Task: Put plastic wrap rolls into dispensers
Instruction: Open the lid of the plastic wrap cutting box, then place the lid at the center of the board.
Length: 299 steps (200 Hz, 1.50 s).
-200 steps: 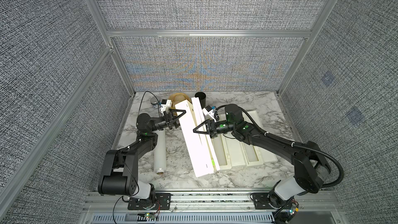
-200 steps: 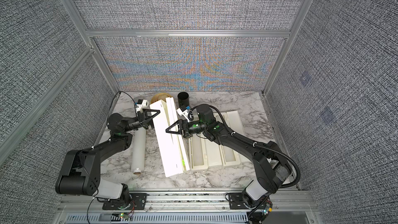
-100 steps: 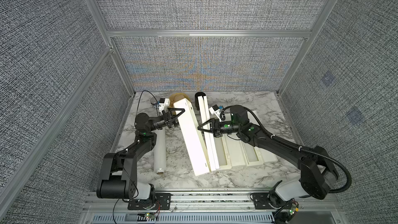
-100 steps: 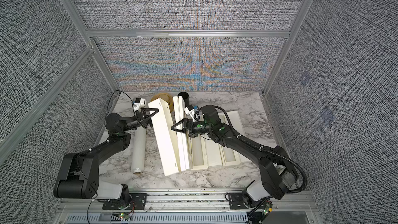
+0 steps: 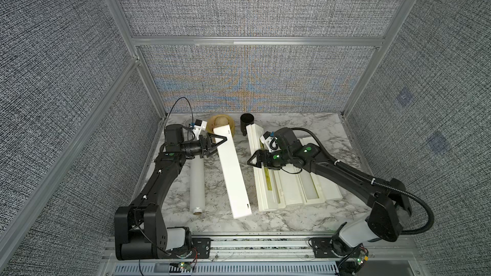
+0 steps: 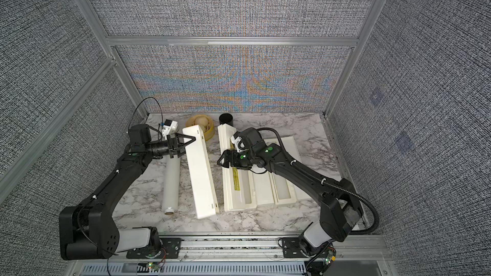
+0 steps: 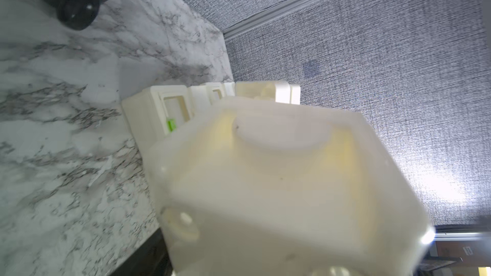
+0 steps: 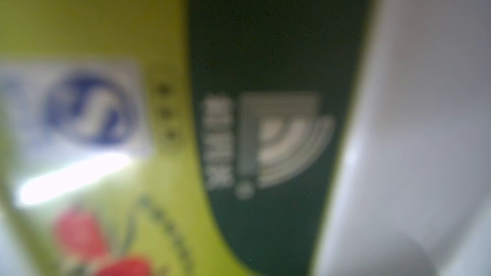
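Flagging the geometry for the next move: one long slim translucent-white plastic wrap roll (image 5: 197, 181) with a brown cardboard core lies loose on the marble table (image 5: 292, 221). It sits just to the robot's left of the long cream-white lifted-off dispenser (image 5: 235, 179) lid, near but not touching. Both long axes run from the near edge toward the back wall, with the lid skewed so the gap narrows at the far end. At that far end sits the left hand (image 5: 225, 139), jaws apart, one finger across the lid's top face. Can't tell if the pads bear on it; the left wrist view is mostly the end cap up close. The roll's far end disappears under that same wrist, so the left arm is clearly nearer for the pick, and the right arm would have to cross the box. Over on the other side, the right hand (image 5: 251, 161) is also spread, midway along the left edge of the cream-white labelled dispenser (image 5: 261, 189) with its yellow-green strip; its wrist view shows only blurred label print. Two open troughs (image 5: 310, 185) show further right, and I can't tell whether rolls are already in them. My read: with the lid already off, the roll goes in sideways, axis kept parallel.
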Each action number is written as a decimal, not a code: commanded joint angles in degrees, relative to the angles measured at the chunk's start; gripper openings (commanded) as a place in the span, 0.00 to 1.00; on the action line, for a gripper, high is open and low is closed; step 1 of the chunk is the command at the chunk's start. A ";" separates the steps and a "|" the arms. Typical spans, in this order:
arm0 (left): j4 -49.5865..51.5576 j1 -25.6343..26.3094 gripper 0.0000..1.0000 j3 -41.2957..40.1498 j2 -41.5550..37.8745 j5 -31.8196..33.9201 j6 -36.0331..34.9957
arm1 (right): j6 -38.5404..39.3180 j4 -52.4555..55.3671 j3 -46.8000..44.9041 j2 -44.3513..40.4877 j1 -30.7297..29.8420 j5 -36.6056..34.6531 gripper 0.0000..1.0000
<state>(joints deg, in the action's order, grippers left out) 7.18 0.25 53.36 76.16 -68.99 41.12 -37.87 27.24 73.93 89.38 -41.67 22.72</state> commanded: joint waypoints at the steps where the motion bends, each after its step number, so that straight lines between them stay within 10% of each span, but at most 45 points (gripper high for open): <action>1: 13.87 -2.07 0.80 0.51 0.41 -1.38 -11.12 | 0.98 5.72 3.41 3.23 -2.49 -6.15 0.86; 142: 7.72 -10.12 0.80 -1.84 0.61 -2.38 -7.27 | -9.19 15.20 23.18 33.22 -10.01 -31.16 0.94; 299: 14.07 -10.27 0.80 -0.89 0.93 0.34 -11.13 | -4.18 13.07 20.96 28.55 -7.72 -22.96 0.99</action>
<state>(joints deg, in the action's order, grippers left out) 20.62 -9.93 52.25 77.36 -68.49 30.41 -43.53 40.42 94.41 116.77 -49.23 -2.98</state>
